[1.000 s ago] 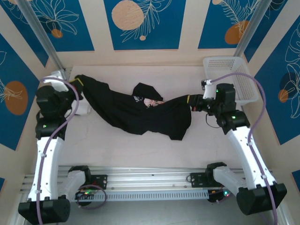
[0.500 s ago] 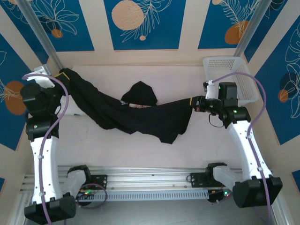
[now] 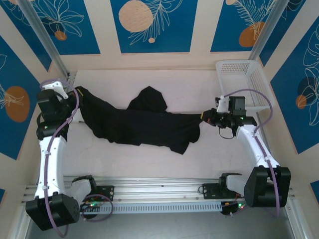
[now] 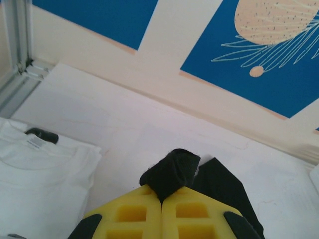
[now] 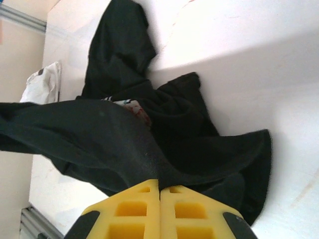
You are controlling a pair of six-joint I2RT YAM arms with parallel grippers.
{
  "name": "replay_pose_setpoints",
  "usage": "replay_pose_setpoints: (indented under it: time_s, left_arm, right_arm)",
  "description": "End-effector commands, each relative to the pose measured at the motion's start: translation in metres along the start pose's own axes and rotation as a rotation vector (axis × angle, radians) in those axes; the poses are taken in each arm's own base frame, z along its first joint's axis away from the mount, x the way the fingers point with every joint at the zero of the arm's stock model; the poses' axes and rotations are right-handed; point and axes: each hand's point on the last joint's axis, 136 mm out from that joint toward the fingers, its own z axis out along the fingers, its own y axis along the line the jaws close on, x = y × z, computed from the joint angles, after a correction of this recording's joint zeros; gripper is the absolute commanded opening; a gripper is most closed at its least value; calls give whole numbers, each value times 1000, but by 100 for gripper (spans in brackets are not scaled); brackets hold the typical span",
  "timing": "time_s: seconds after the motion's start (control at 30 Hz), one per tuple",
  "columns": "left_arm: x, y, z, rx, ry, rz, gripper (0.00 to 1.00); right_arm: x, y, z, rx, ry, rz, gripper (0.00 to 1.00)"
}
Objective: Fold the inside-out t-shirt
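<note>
Across the middle of the table (image 3: pixel 149 162) the inside-out t-shirt (image 3: pixel 144 124) stretches as a long black band from one arm to the other; a rounded lobe of cloth bulges toward the far wall near its centre, and a loose corner droops toward the near edge on its right side. From the right wrist the shirt (image 5: pixel 114 134) shows one taut fold running up into the fingers, with slacker cloth lying on the table under it; a small patch of pale, reddish print (image 5: pixel 132 105) peeks out among the folds. From the left wrist only a bunched black edge of the shirt (image 4: pixel 172 169) shows, rising above the pads, with more black cloth trailing down to the right.

The left gripper (image 3: pixel 74 92) holds the shirt's left end near the far left corner; its yellow pads (image 4: pixel 134 214) are pressed together, pinching that bunched edge. The right gripper (image 3: pixel 203 117) holds the shirt's right end; its yellow pads (image 5: pixel 129 209) are likewise pressed together, clamping the taut fold.

A white folded garment (image 4: pixel 45 169) lies flat just to the near side of the left gripper, apart from the black cloth; a white basket (image 3: pixel 238 63) sits in the far right corner, beyond the right arm.
</note>
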Motion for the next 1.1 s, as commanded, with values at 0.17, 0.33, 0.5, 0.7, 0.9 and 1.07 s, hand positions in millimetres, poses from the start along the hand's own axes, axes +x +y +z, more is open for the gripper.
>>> replay_pose_setpoints:
  time_s: [0.17, 0.33, 0.5, 0.7, 0.9, 1.07]
  left_arm:
    - [-5, -4, 3, 44, -26, -5, 0]
    - [-1, -1, 2, 34, -19, 2, 0]
    - [1, -1, 2, 35, -17, 6, 0]
    - [1, -2, 4, 47, -16, 1, 0]
    - [4, -4, 5, 65, -15, -11, 0]
    - [4, -5, 5, 75, -15, -16, 0]
  right_arm:
    - [-8, -6, 46, -61, 82, 43, 4]
    - [-44, -48, 60, 7, 48, 127, 6]
    - [-51, -70, 70, -2, 70, 198, 17]
    - [-40, -71, 71, -21, 82, 199, 31]
    - [-22, -71, 78, 11, 115, 188, 37]
    - [-15, -78, 91, 129, 163, 136, 40]
